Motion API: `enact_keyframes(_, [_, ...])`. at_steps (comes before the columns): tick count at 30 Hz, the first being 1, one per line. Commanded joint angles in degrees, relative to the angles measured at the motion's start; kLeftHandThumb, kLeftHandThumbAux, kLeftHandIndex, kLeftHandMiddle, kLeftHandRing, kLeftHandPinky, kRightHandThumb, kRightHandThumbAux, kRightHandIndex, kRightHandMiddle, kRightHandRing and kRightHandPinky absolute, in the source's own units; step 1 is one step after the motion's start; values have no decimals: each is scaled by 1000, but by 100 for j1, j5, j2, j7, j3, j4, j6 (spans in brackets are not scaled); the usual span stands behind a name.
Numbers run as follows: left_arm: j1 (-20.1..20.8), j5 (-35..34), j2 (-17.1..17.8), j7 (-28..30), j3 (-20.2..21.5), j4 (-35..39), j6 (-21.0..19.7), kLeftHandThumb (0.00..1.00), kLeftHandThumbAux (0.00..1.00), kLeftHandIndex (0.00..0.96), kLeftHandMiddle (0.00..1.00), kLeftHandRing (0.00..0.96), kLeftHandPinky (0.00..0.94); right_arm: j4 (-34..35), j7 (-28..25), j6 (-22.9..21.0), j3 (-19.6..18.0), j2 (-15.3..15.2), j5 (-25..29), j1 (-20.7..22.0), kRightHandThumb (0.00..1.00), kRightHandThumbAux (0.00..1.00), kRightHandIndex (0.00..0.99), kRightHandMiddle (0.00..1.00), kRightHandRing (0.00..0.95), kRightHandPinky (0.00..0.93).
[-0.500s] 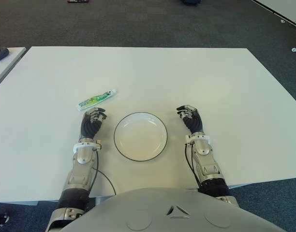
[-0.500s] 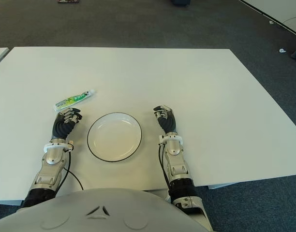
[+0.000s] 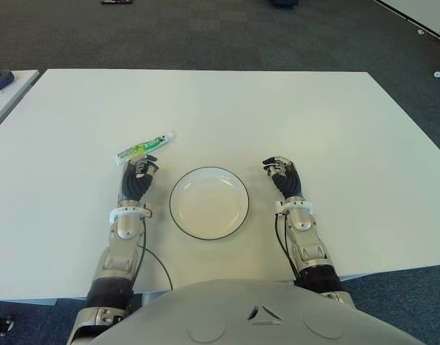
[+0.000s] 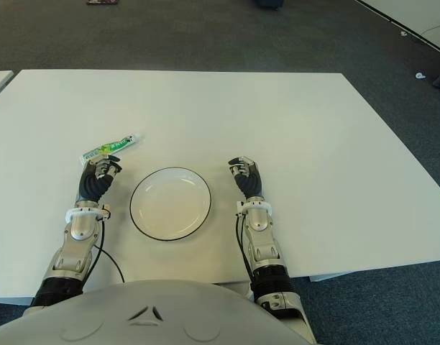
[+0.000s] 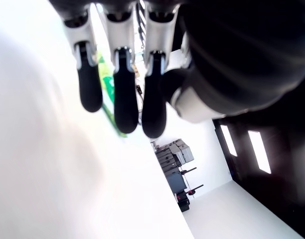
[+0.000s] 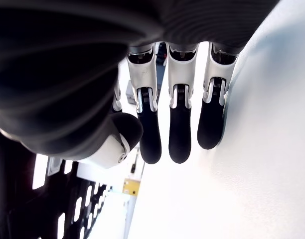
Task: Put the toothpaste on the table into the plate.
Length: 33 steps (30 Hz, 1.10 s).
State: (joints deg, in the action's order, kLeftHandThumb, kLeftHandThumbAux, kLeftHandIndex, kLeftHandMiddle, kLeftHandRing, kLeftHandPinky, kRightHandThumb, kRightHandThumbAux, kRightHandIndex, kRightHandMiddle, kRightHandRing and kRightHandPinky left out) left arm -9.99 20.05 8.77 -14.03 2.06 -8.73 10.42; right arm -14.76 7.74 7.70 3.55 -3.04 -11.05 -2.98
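On the left part of the white table [image 3: 292, 108] lies the toothpaste [image 3: 144, 148], a small white and green tube, flat and at a slant, its cap end pointing away from the robot and toward the plate side. It is on the table surface, not in the plate. Just below it is the left hand [image 3: 137, 175]. Its fingers [image 5: 126, 102] are loosely bent and hold nothing; the fingertips come very close to the near end of the tube, and it seems they may touch it, but I cannot tell this for sure. In the left wrist view the green print of the tube shows behind the dark fingertips.

In the middle, in front of the robot, stands the plate [image 3: 208, 202], round and white with a thin dark rim. Nothing is in it.

To the right of the plate is the right hand [image 3: 282, 172], near the rim but apart from it. Its fingers [image 6: 180, 132] are relaxed, slightly curled, and hold nothing.
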Motion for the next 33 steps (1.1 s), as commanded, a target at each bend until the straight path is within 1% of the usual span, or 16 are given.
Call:
enact_keyframes(1, [181, 668, 260, -168, -126, 380, -388, 705, 726, 425, 529, 485, 363, -113, 9, -29, 34, 5, -43, -2, 709, 732, 416, 406, 393, 408])
enact_keyframes(5, [268, 1023, 439, -208, -228, 431, -488, 703, 727, 423, 508, 460, 339, -138, 17, -42, 33, 4, -38, 8, 709, 732, 416, 406, 392, 405])
enact_keyframes(10, [564, 1351, 722, -219, -346, 254, -523, 703, 728, 420, 477, 430, 313, -165, 13, -29, 20, 6, -10, 12, 710, 732, 416, 405, 390, 400])
enact_keyframes(12, [744, 1498, 885, -209, -401, 123, -553, 703, 728, 420, 470, 426, 339, -167, 12, -23, 17, 8, -3, 12, 710, 732, 416, 404, 390, 400])
enact_keyframes(14, [856, 1610, 996, -218, -444, 36, -576, 778, 704, 396, 494, 484, 422, -166, 13, -18, 16, 10, -2, 10, 710, 732, 416, 404, 389, 400])
enact_keyframes(16, [962, 1753, 1122, -198, -493, -30, -633, 806, 694, 403, 487, 482, 422, -155, 18, -16, 14, 13, -3, 6, 710, 732, 416, 403, 389, 400])
enact_keyframes(17, [1001, 1812, 1173, -189, -517, -49, -661, 817, 688, 419, 471, 445, 389, -149, 21, -16, 13, 14, -4, 4, 710, 732, 416, 404, 389, 402])
enact_keyframes(20, [1099, 1923, 1311, -163, -587, -103, -688, 830, 682, 437, 451, 384, 338, -137, 40, -28, 14, 13, -22, 1, 710, 732, 416, 404, 390, 406])
enact_keyframes(21, [1135, 1953, 1363, -152, -614, -124, -688, 803, 689, 431, 415, 352, 313, -134, 49, -35, 16, 11, -32, 1, 709, 732, 416, 404, 390, 405])
enact_keyframes(23, [1284, 2001, 1517, -69, -671, -233, -673, 739, 704, 416, 301, 258, 241, -122, 67, -60, 18, 0, -57, -4, 708, 732, 416, 402, 389, 404])
enact_keyframes(24, [1374, 2006, 1592, -42, -694, -332, -649, 730, 706, 414, 278, 240, 229, -120, 73, -66, 19, -6, -64, -11, 708, 732, 416, 401, 389, 403])
enact_keyframes(25, [1436, 2006, 1643, -30, -713, -404, -631, 654, 677, 316, 232, 201, 202, -119, 77, -69, 20, -11, -67, -16, 708, 732, 416, 400, 388, 403])
enact_keyframes(26, [1609, 2040, 1753, -57, -758, -659, -557, 603, 658, 252, 202, 175, 185, -122, 82, -74, 16, -13, -66, -19, 708, 733, 416, 400, 388, 402])
enact_keyframes(27, [1730, 2061, 1835, -84, -796, -840, -504, 581, 604, 187, 161, 143, 174, -117, 84, -78, 14, -15, -65, -26, 709, 733, 416, 399, 386, 400])
enact_keyframes(29, [1867, 2126, 1930, -189, -875, -1066, -441, 562, 543, 123, 120, 111, 161, -114, 86, -80, 10, -17, -58, -33, 709, 733, 415, 399, 385, 398])
enact_keyframes(33, [2024, 2287, 2046, -469, -1042, -1378, -332, 546, 454, 49, 69, 70, 135, -103, 75, -84, 0, -13, -32, -45, 710, 733, 416, 399, 384, 397])
